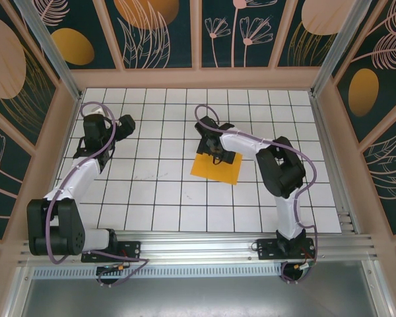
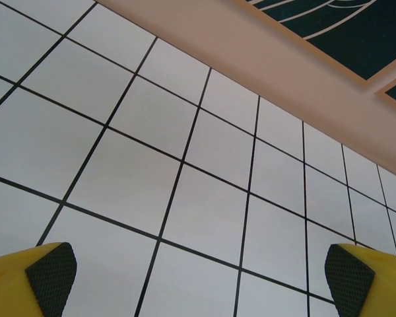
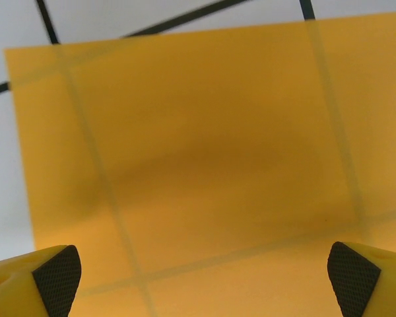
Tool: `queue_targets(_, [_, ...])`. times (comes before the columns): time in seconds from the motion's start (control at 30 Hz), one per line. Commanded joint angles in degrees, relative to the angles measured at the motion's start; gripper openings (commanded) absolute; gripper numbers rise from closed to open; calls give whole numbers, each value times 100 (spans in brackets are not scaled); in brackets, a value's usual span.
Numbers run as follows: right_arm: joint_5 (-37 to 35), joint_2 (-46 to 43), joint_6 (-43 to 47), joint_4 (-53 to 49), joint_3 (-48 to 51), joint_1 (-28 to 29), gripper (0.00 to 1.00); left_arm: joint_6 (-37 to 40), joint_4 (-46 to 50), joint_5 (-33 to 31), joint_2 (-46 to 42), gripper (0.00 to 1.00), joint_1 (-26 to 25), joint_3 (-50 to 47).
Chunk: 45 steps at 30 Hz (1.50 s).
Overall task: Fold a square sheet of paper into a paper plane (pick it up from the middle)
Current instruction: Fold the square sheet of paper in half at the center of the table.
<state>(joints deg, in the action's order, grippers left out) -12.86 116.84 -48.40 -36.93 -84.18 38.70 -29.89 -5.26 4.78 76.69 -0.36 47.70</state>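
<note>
Yellow fingers [image 3: 56, 274] with black bumpy pads sit at the two bottom corners of the right wrist view. They belong to the right gripper [image 3: 201, 277]. They are far apart, so this gripper is wide open. It holds nothing. Between and under the fingers lies the square sheet of paper [image 3: 204, 165]. It is orange-yellow and flat. The dark lines of the table show faintly through it. A soft shadow sits on its middle. I cannot tell if the finger tips touch the paper.

From the top view, the square sheet of paper [image 1: 214, 172] lies on the white table [image 1: 158, 191], a bit right of the middle. It is turned a little, so its edges do not line up with the black lines. The right gripper [image 1: 218, 153] points down at the far half of the sheet. The right arm bends over from the near right side.

The left gripper [image 1: 124, 125] is on the far left part of the table, well apart from the paper. In the left wrist view the left gripper [image 2: 185, 274] is wide open too, with one yellow finger [image 2: 49, 271] in each bottom corner. It holds nothing. Under it are white tiles and a pale wall edge [image 2: 264, 59].
</note>
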Motion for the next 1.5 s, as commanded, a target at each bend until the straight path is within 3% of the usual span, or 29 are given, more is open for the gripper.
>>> queue_targets(0.0, [-160,134,-80,-315,-117,30,99,0,108,128,81,99,26,195])
queue_targets(0.57, [238,522,21,-91,428,32,98,2,139,158,159,98,27,228])
queue_targets(1.13, [322,468,100,11,605,-3,84,1,182,159,211,98,27,235])
queue_targets(1.27, [203,373,234,-157,339,-20,86,1,192,173,216,99,27,241])
queue_targets(1.4, [157,207,483,-533,-248,-32,97,-1,257,190,211,99,25,277])
queue_targets(1.47, [170,142,544,-676,-419,-32,99,-6,265,199,199,99,27,275])
